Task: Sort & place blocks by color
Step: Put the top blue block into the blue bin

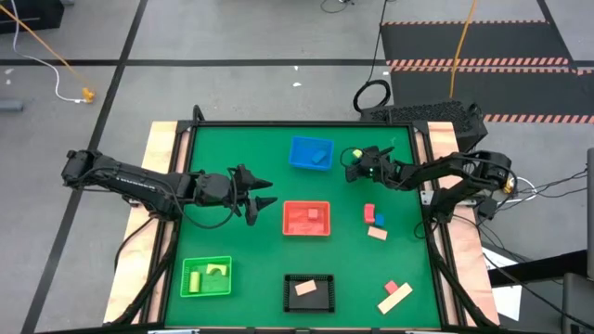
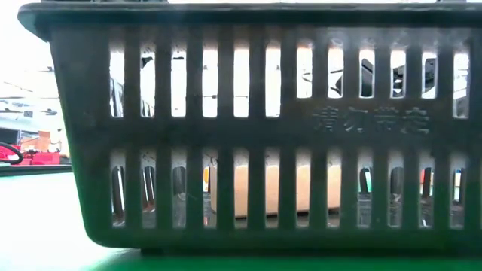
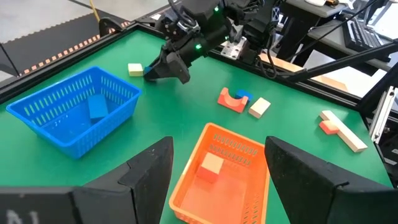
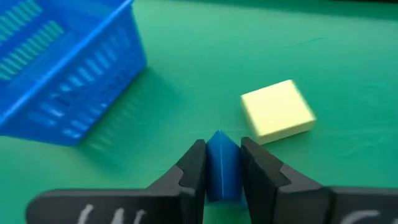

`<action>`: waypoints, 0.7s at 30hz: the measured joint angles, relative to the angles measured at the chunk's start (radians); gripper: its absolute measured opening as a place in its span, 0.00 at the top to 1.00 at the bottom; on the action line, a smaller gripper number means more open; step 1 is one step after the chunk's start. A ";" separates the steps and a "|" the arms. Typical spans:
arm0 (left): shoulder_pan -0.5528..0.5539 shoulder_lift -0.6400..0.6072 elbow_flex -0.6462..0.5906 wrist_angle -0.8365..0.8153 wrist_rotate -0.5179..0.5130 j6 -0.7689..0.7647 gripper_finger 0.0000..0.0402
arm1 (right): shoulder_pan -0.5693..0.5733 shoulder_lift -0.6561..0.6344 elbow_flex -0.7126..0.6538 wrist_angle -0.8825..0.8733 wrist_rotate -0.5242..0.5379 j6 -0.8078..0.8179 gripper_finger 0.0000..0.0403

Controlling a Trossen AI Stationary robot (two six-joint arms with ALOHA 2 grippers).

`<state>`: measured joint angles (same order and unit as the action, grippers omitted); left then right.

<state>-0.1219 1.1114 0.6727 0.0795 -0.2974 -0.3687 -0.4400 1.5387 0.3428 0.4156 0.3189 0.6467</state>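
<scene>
The green table (image 1: 251, 269) carries four bins. The blue bin (image 1: 310, 153) holds one blue block (image 3: 97, 107); the red bin (image 1: 305, 219) holds one red block (image 1: 313, 213); the green bin (image 1: 206, 276) holds two yellow blocks (image 1: 195, 279), a bar and an arch; the black bin (image 1: 309, 292) holds one tan block (image 1: 305, 289).

Two arms reach in from the sides. The left gripper (image 1: 261, 193) hovers left of the blue and red bins with its fingers spread wide and nothing between them. The right gripper (image 1: 353, 165) sits just beside the blue bin, its fingers (image 4: 191, 168) clamped on a small blue wedge (image 4: 222, 163).

Loose pieces follow. One yellow cube (image 4: 277, 111) lies on the table just beside the right gripper. Right of the red bin sits a cluster of three: a red arch (image 3: 231, 99), a small blue piece (image 3: 244, 96) touching it, and an oblong tan block (image 3: 259, 107). Near the table's front right corner lie two more, a tan bar (image 1: 395, 298) and a red piece (image 1: 393, 287) touching it.
</scene>
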 joint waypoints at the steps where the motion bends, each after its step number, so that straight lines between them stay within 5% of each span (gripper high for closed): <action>1: 0.000 0.000 0.000 0.000 0.000 0.000 0.37 | 0.000 -0.006 0.000 0.002 -0.017 0.003 0.86; 11: -0.001 0.000 0.000 -0.001 0.001 -0.002 0.37 | 0.004 -0.171 -0.007 0.068 -0.193 0.029 0.92; 21: -0.001 0.000 0.000 -0.001 0.001 -0.002 0.37 | 0.007 -0.230 -0.005 0.307 -0.237 0.049 0.92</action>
<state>-0.1226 1.1114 0.6727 0.0784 -0.2966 -0.3706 -0.4332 1.3090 0.3382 0.7222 0.0814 0.6953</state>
